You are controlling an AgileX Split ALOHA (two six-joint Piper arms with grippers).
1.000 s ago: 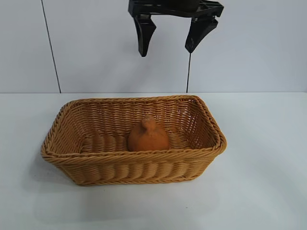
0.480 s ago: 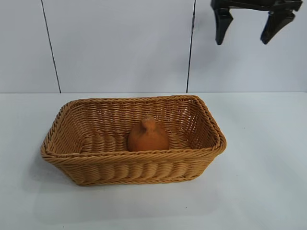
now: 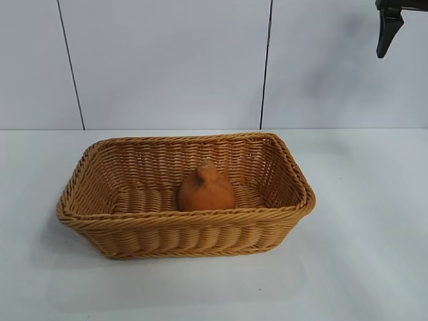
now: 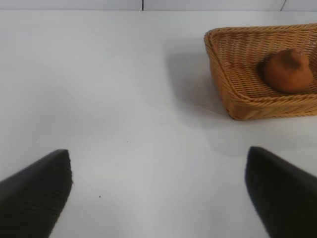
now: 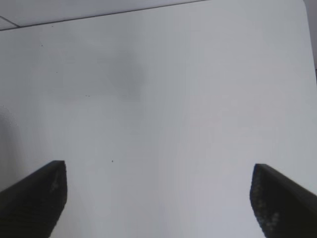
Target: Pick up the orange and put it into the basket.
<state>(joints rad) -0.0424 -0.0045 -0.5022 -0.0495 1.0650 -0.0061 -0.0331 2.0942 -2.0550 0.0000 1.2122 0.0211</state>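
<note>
- Since the dull orange-brown, lumpy, knob-topped orange [image 3: 206,189] already sits inside the large tan woven wicker basket [image 3: 87,175], resting on its floor close to the front wall with the pointed knob up, nothing appears left but clearing away.
- Right tool [image 5: 157,198]: released, fingers spread wide over bare white table [image 3: 364,200], holding nothing; in the exterior view only one dark finger [image 3: 388,30] showing at the top right corner, high above and well to the right of the basket.
- Left tool [image 4: 157,191]: likewise released and empty, fingers wide apart above bare table; basket and orange seen farther off in its wrist view, well apart from the fingertips.
- Neither tool touching or near the fruit; fruit upright, no long axis lying sideways to line up with.
- Open room: wide free table left, right and in front of the basket, flared walls and braided rim standing higher than the fruit's body, so rolling out looks unlikely.
- Judged stage: placement done, arms out of the way.
</note>
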